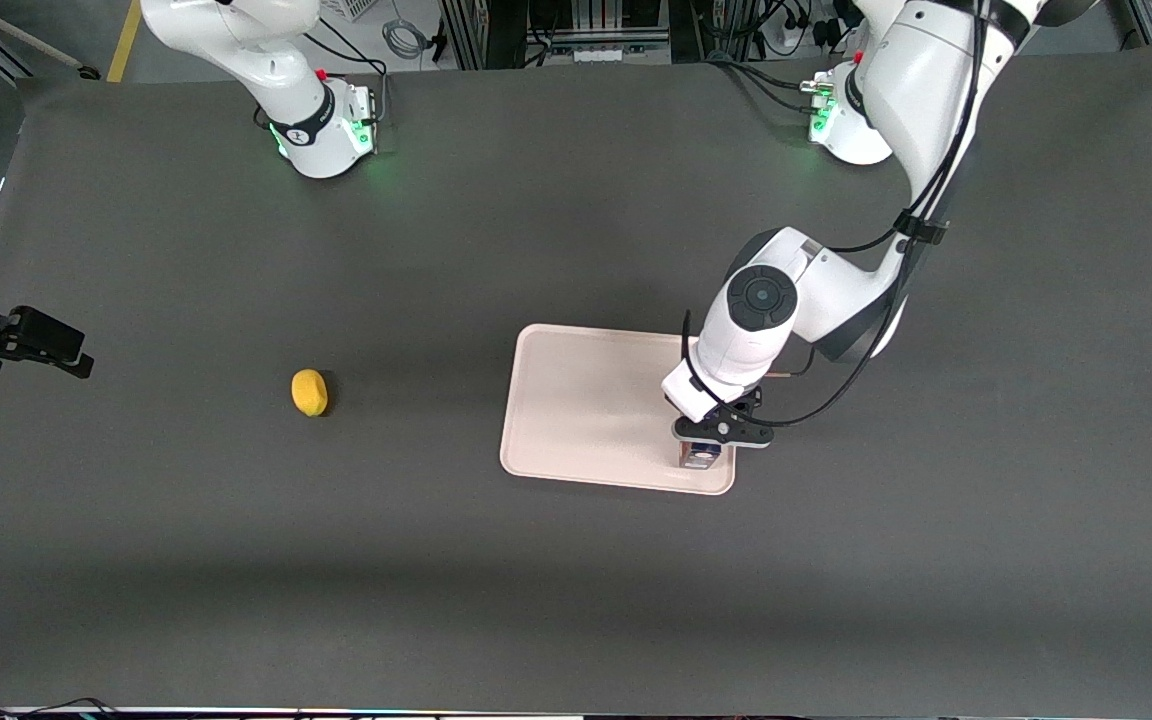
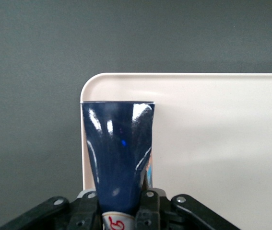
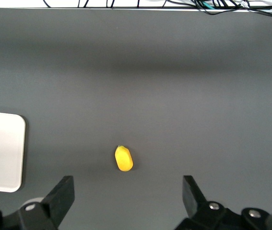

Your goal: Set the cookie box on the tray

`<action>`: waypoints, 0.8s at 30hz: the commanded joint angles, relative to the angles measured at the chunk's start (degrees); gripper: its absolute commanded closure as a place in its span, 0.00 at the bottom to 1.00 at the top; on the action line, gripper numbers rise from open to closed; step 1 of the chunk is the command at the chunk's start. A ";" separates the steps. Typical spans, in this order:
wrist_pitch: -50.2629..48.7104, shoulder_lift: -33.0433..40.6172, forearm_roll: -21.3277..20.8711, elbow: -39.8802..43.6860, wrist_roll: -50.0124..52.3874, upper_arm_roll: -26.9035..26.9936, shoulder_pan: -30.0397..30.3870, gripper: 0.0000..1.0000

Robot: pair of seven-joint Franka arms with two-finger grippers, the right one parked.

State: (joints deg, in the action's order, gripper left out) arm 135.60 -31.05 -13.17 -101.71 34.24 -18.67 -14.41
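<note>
Front view: the claw (image 1: 701, 447) grips the box (image 1: 699, 457) upright over the tray (image 1: 576, 400), at the corner nearest the camera, presumably for setting down. Left wrist view: fingers (image 2: 147, 211) pinch the box (image 2: 119, 153); its lower end meets the tray (image 2: 222, 143) near the rim.

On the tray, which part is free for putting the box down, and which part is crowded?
The tray is bare from its middle toward the parked arm's end. Only the near corner toward the working arm is crowded: there the gripper holds the cookie box upright between its fingers. The yellow lump lies apart on the table.
</note>
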 commanded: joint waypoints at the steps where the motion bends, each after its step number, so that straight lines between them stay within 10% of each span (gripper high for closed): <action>1: 1.07 -0.07 -1.77 -0.50 2.67 0.30 -0.88 0.71; 11: 0.90 -0.51 -1.86 -0.50 2.58 0.39 -0.79 0.54; 15: 0.90 -0.51 -1.86 -0.50 2.58 0.47 -0.79 0.00; 24: 0.55 -0.33 -1.86 -0.24 2.76 0.47 -0.62 0.00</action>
State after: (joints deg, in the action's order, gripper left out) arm 135.86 -32.07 -13.97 -101.68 35.34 -18.50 -14.78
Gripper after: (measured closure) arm 0.137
